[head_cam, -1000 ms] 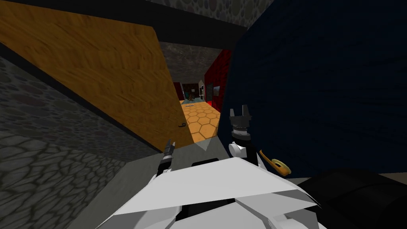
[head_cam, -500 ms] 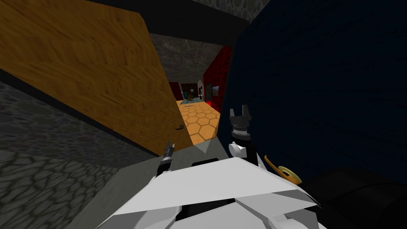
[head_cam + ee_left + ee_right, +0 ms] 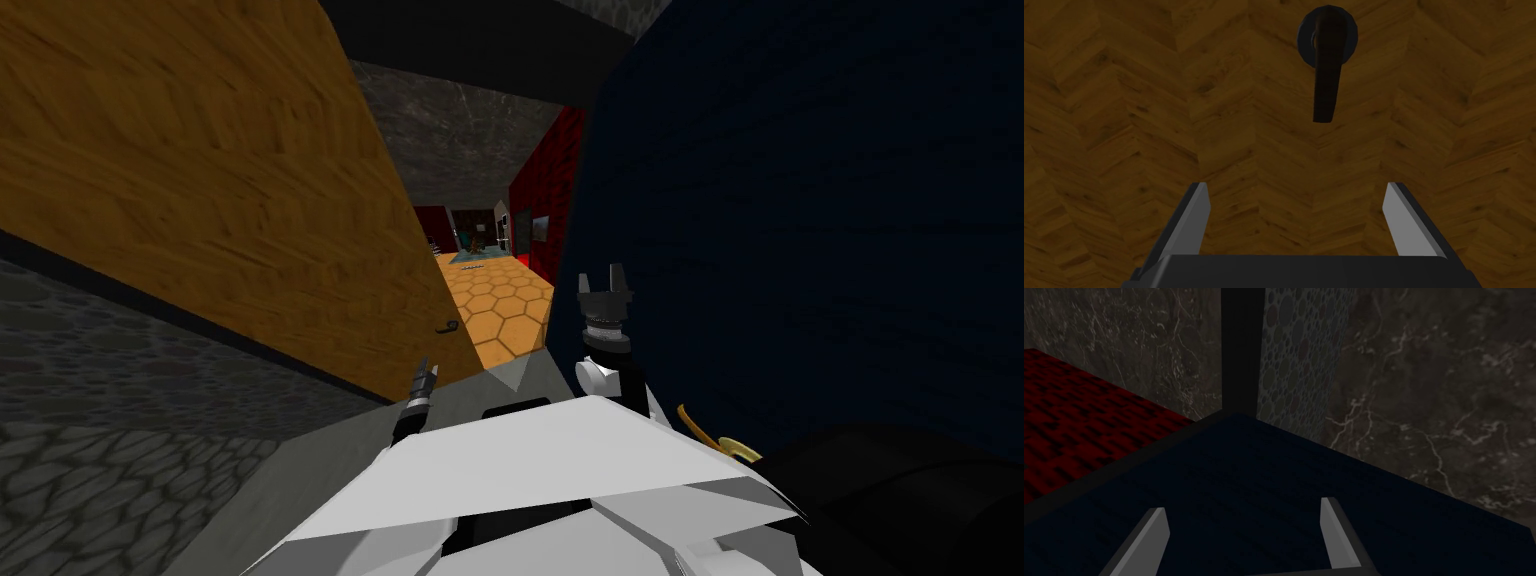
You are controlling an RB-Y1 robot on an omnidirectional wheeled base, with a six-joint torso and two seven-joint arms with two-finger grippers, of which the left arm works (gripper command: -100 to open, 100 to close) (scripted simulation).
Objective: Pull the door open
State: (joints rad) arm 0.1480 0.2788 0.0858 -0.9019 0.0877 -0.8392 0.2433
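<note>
Left claw (image 3: 1296, 185) is spread wide and holds nothing, pointing at the brown herringbone wooden door (image 3: 1124, 125). The dark lever handle (image 3: 1325, 75) sits just ahead of the fingertips, apart from both blades. Right claw (image 3: 1244, 505), likewise spread and empty, hovers before a dark blue panel (image 3: 1274, 478). Farther off, past the wooden door's edge, lies an orange hexagon-tiled floor (image 3: 510, 300).
</note>
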